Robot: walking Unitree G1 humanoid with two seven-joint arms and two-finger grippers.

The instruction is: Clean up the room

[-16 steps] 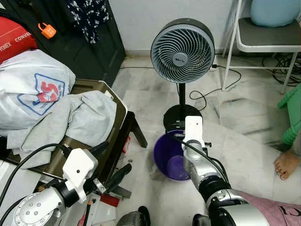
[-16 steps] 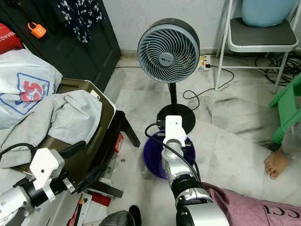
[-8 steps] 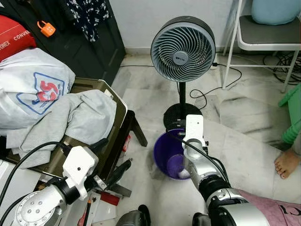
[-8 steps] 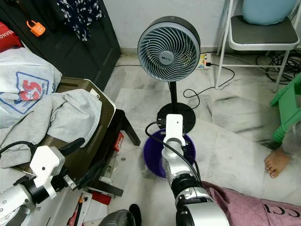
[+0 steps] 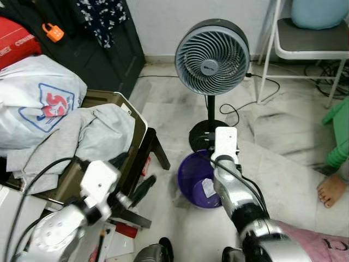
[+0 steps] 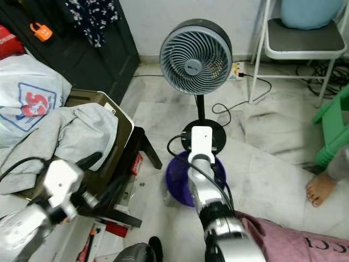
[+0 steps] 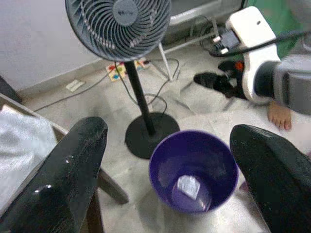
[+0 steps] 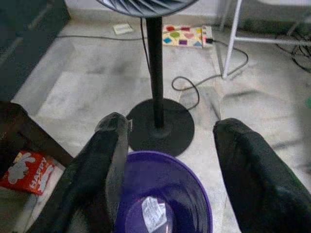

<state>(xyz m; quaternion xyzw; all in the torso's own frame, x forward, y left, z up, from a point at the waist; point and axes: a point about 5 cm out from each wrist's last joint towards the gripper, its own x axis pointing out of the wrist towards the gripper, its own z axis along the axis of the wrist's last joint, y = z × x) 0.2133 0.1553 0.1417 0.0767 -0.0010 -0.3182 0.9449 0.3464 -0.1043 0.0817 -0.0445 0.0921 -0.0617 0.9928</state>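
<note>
Round purple plastic bin (image 5: 195,180) sits on the pale marble floor (image 5: 283,164) at centre bottom of the head view, just in front of the black round base of the grey pedestal fan (image 5: 212,57); a small crumpled white scrap of paper (image 5: 209,187) lies inside it at the bottom. Right gripper (image 8: 167,160) hangs above the bin rim, fingers spread wide with nothing between them, silver right arm (image 5: 232,191) reaching in from lower right. Left gripper (image 7: 170,160) at lower left of the head view, fingers also spread apart and empty, pointed toward the bin. Left side: olive-brown box (image 5: 117,136) heaped with a grey cloth (image 5: 92,134) and a white printed bag (image 5: 38,103). White metal chair (image 5: 305,46) upper right, a person's bare foot (image 5: 331,191) at right edge, red snack packet (image 8: 22,170) on the floor near the bin
</note>
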